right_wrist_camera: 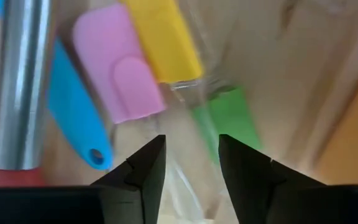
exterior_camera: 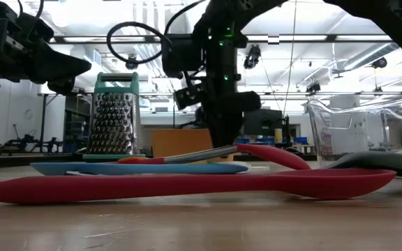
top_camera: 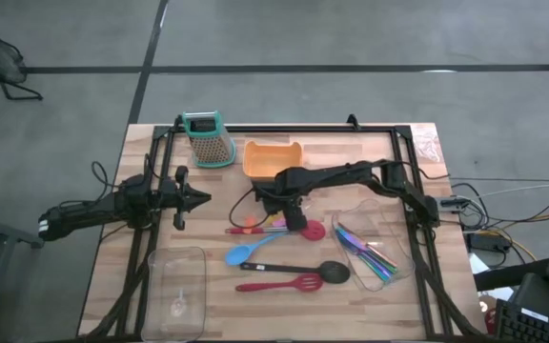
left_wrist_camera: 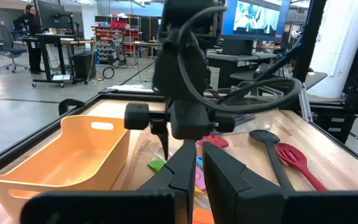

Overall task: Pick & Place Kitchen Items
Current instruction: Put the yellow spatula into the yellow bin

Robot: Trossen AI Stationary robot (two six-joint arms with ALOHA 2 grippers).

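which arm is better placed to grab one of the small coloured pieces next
The right. Its gripper hangs directly over the small coloured pieces, jaws open, with the pink piece and green piece just ahead. The left gripper sits shut off to the side.

A teal-topped grater (top_camera: 209,139) stands upright at the wooden surface (top_camera: 141,171) beside an orange tray (top_camera: 271,156); a clear bin (top_camera: 175,291) sits apart.

Right arm extended toward mid-surface, wrist bent downward, right claw (right_wrist_camera: 191,152) with fingers parted, tips low. Left arm held at the left side, left claw (left_wrist_camera: 196,165) pointing inward, fingers nearly together.
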